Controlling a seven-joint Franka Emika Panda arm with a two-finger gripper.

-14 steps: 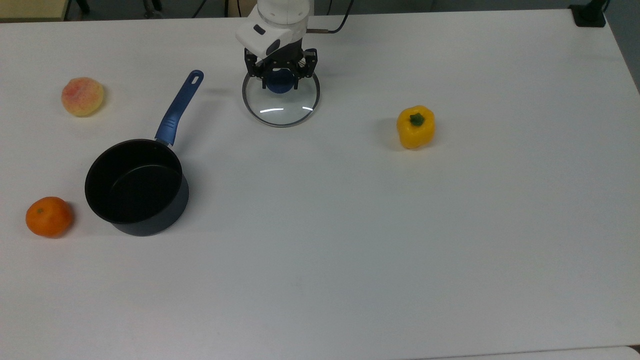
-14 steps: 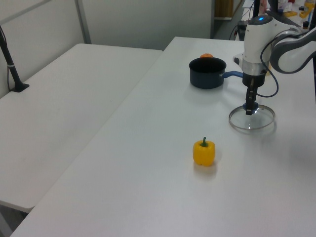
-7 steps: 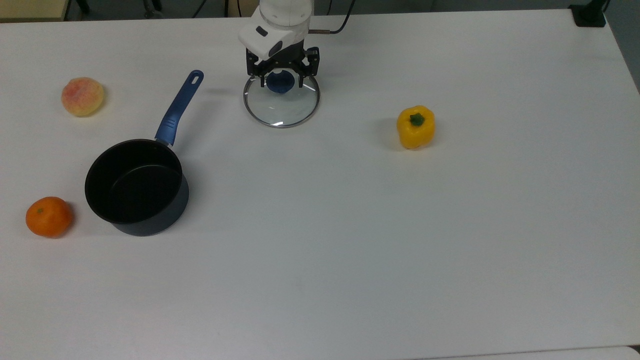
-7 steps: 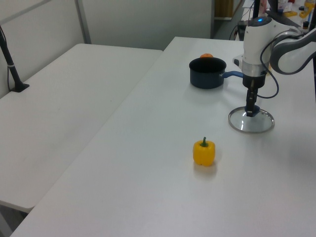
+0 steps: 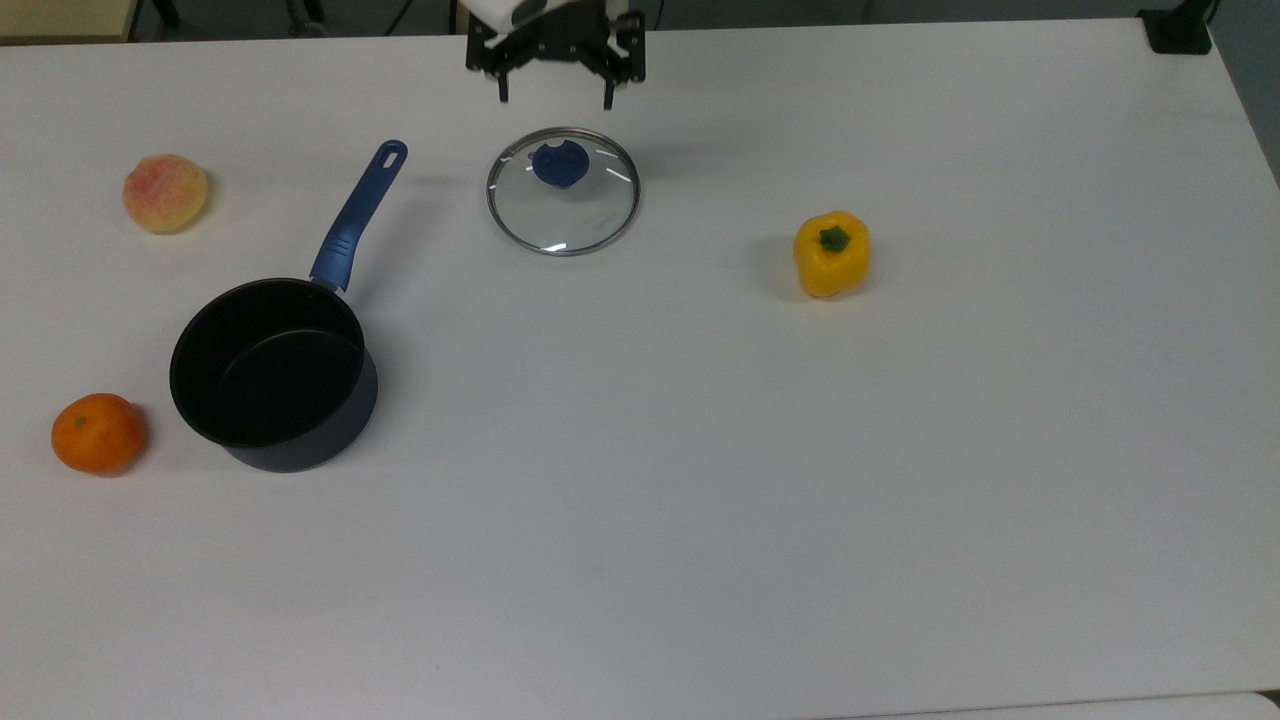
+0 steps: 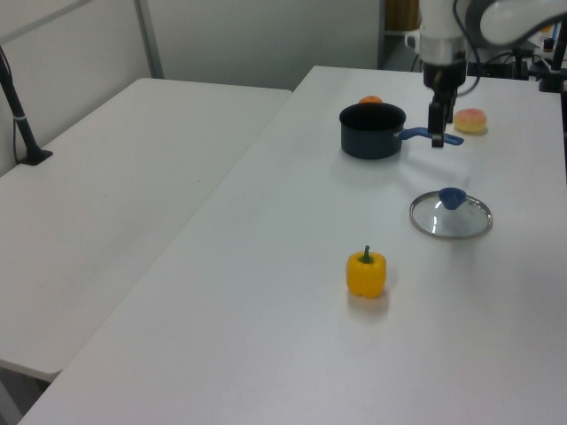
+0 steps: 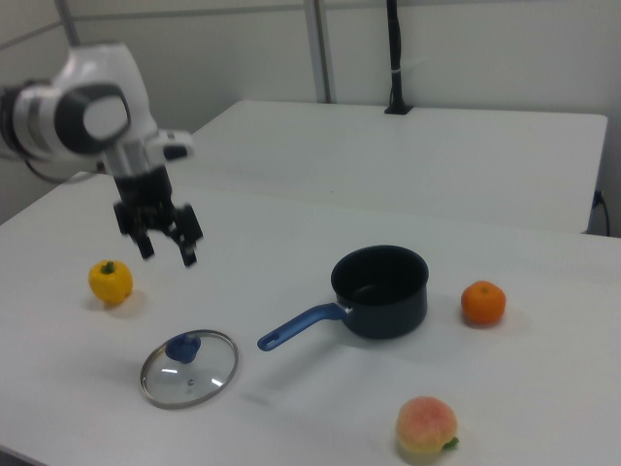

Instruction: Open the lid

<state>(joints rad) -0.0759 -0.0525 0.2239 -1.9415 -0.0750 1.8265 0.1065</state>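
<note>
My tool (image 5: 553, 98) spread, empty, upper centre of top view. Lid (image 5: 563, 190) flat on counter (image 5: 700, 450): glass, fragile, slick; grip blue knob (image 5: 559, 162).

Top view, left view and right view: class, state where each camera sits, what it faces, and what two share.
Top view: overhead, facing down on the white table; open gripper at the top edge.
Left view: beyond the yellow bell pepper, facing the dark saucepan; gripper, white arm.
Right view: opposite end, beside the peach; gripper, arm.
All share the round glass lid with blue knob.
</note>
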